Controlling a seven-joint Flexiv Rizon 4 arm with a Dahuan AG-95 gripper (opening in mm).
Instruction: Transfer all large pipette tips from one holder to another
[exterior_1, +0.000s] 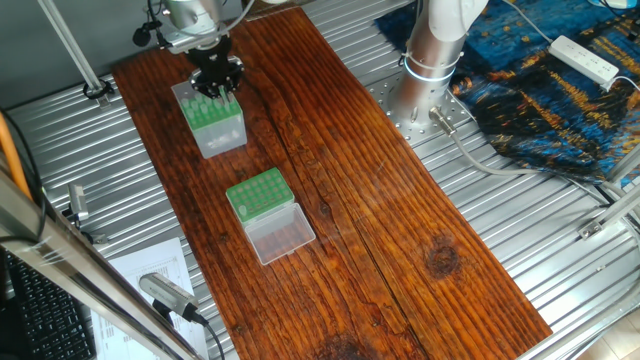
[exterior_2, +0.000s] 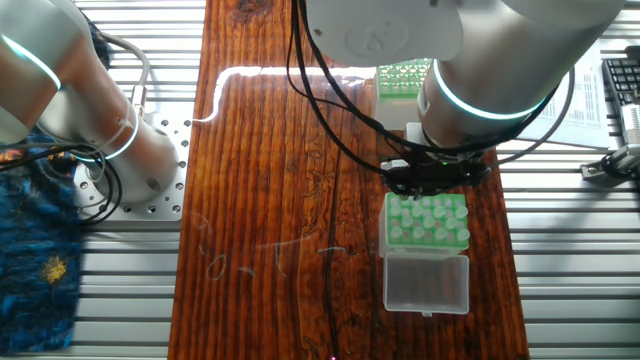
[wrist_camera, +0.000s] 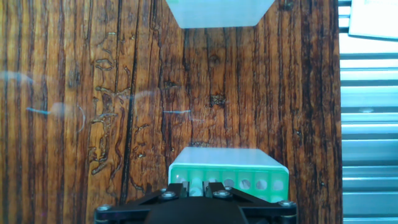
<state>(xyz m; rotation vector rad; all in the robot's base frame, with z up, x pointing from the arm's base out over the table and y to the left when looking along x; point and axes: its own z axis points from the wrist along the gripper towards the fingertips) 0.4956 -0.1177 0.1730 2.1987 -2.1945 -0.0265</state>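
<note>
One gripper (exterior_1: 214, 82) hangs directly above the taller grey-sided holder (exterior_1: 213, 125), its fingers pointing straight down at the large pipette tips (wrist_camera: 194, 185) standing upright in the green top plate. Whether the fingers pinch anything cannot be told. Well apart along the board waits the low green rack (exterior_1: 259, 196), lid open.

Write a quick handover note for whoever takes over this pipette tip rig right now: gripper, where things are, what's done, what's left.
Gripper: low over the tall holder, jaws at a row of tips; whether they are shut on one cannot be told.
Rack: beside the holder on the board, lid open.
Done: no tips show in the rack.
Left: many tips sit in the holder; all need moving to the rack.
</note>
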